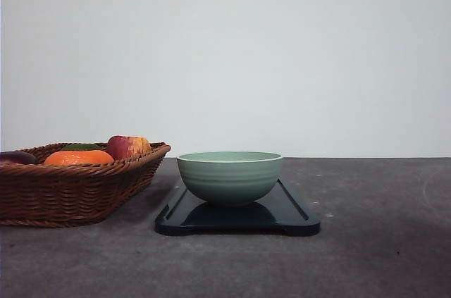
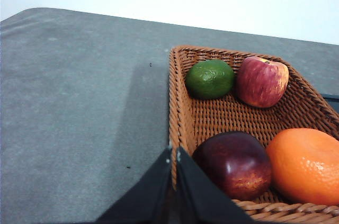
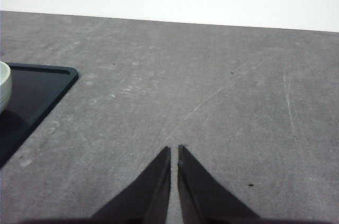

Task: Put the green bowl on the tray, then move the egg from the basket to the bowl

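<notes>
We see the green bowl (image 1: pixel 230 177) standing upright on the tray (image 1: pixel 296 218), toward its middle, on the grey tabletop (image 1: pixel 380 241). The basket (image 1: pixel 70 192) sits at the tabletop's left edge in the front view, just beside the tray. It holds an orange fruit (image 1: pixel 77 158), a red-yellow apple (image 1: pixel 127 146), a green fruit (image 2: pixel 210 79) and a dark red fruit (image 2: pixel 233 163); we cannot make out the egg among them.

Our left gripper (image 2: pixel 174 155) hangs over the basket's near rim, its dark fingers pressed together with nothing between them. Our right gripper (image 3: pixel 174 151) hovers above bare tabletop, well apart from the tray's corner, its fingertips likewise nearly touching and holding nothing.
</notes>
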You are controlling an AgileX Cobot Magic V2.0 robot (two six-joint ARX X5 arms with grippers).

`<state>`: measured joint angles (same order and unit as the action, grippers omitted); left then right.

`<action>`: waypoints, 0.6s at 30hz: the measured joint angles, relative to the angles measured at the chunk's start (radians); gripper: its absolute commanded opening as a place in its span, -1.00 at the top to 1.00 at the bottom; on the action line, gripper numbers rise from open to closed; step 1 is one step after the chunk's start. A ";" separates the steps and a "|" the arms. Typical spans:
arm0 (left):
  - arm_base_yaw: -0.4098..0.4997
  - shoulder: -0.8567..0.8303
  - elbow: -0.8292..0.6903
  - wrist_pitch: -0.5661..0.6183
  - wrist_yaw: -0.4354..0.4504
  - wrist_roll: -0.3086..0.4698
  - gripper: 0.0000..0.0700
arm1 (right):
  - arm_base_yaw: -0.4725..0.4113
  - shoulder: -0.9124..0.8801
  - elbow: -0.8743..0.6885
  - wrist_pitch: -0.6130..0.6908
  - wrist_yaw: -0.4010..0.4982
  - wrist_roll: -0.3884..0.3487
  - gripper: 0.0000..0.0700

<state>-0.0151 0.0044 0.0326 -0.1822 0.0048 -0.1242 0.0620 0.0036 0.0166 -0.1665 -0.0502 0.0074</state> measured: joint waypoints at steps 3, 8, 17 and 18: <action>0.000 0.000 0.000 0.000 0.000 0.000 1.00 | 0.000 0.000 0.000 0.000 0.000 0.000 0.95; 0.000 0.000 0.000 0.000 0.000 0.000 1.00 | 0.000 0.000 0.000 0.000 0.000 0.000 0.95; 0.000 0.000 0.000 0.000 0.000 0.000 1.00 | 0.000 0.000 0.000 0.000 0.000 0.000 0.95; 0.000 0.000 0.000 0.000 0.000 0.000 1.00 | 0.000 0.000 0.000 0.000 0.000 0.000 0.95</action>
<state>-0.0151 0.0044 0.0326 -0.1822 0.0048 -0.1242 0.0620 0.0036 0.0166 -0.1665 -0.0502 0.0074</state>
